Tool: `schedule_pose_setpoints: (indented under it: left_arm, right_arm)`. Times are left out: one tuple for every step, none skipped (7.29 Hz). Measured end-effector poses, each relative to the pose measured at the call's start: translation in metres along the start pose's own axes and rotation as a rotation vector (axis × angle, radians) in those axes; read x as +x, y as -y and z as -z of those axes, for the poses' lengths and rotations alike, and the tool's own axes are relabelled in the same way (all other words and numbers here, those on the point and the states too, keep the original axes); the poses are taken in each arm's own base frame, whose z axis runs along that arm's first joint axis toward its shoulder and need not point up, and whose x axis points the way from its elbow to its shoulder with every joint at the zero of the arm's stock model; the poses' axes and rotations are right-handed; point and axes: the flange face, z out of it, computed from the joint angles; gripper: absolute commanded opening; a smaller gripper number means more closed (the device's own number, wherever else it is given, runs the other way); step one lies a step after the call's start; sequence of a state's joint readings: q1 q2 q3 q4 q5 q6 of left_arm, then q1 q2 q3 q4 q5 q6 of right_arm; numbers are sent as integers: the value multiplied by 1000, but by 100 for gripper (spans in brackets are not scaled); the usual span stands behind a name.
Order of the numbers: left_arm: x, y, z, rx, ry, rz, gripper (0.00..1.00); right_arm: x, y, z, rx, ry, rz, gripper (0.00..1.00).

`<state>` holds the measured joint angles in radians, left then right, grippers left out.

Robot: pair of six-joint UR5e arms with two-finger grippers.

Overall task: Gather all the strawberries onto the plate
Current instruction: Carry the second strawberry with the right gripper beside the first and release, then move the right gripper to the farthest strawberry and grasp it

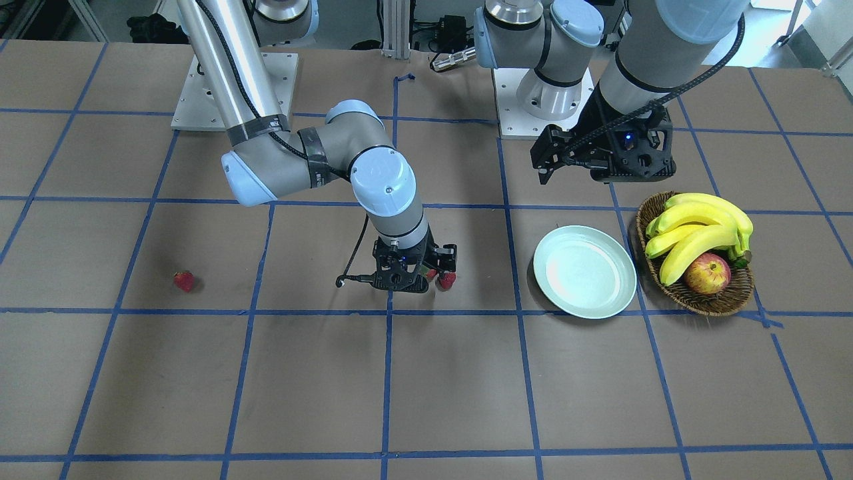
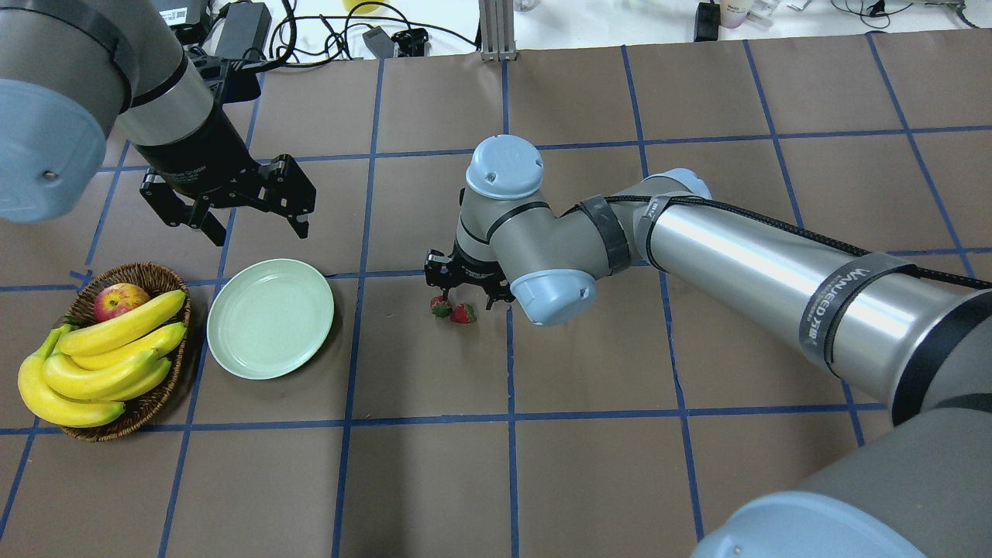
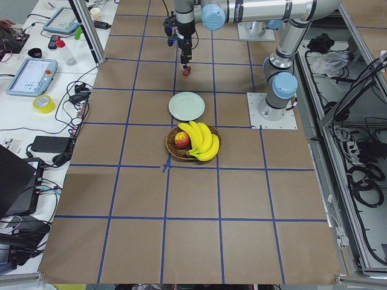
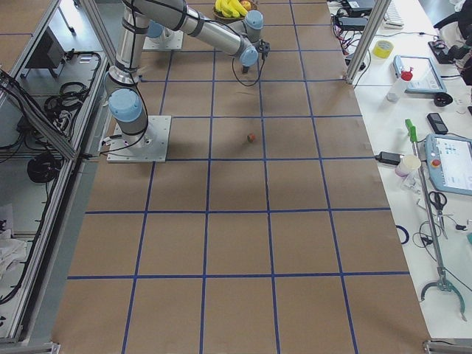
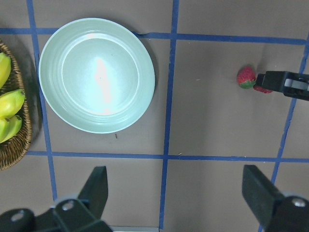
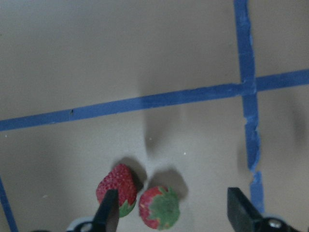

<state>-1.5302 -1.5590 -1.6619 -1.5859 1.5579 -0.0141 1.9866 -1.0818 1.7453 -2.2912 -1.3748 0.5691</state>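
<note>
**Q:** State the layout, largest item first.

**A:** The table (image 1: 466, 387) carries everything. The right arm (image 2: 744, 256) reaches across it. The left arm (image 2: 178, 132) hangs near the plate (image 2: 270, 318). The basket (image 2: 155, 273) sits just beside the plate, on the side away from the right arm, and holds bananas (image 2: 101, 360) and an apple (image 2: 120, 301).

**Q:** Locate the strawberries relative to the plate.

**A:** All three lie on the table, outside the plate. Two lie just beside each other near the plate, on the side opposite the basket: the cap-up strawberry (image 6: 159, 209) and the side-lying strawberry (image 6: 118, 187). The third strawberry (image 1: 184, 281) lies well apart from the plate, beyond that pair. The front-facing and right-side views show it, but in the overhead view the right arm covers that area.

**Q:** Report the claws.

**A:** The right gripper (image 6: 174, 215) sits low over the pair with its fingers spread wide, and it grips nothing. Only its wrist view shows the detail: the cap-up strawberry lies between the fingers, and the side-lying strawberry lies at the edge of one finger (image 6: 108, 215). Whether either finger touches a berry cannot be told. The left gripper (image 5: 176, 193) hovers above the table near the plate, also wide open and holding nothing. Its wrist view looks down on the whole plate and also catches both berries of the pair, one partly hidden behind the right gripper's finger.
</note>
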Motion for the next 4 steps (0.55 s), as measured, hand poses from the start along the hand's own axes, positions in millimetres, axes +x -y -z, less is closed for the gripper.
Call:
schedule_pose_setpoints:
  left_arm:
    - [0, 1, 0, 0, -1, 0, 100]
    - [0, 0, 0, 0, 0, -1, 100]
    - [0, 0, 0, 1, 0, -1, 100]
    - [0, 0, 0, 1, 0, -1, 100]
  right_arm:
    - [15, 10, 18, 35, -48, 46, 100]
    - [43, 29, 40, 58, -86, 57, 100]
    - [82, 52, 61, 65, -108, 55, 100]
    - [125, 75, 78, 53, -126, 72, 100]
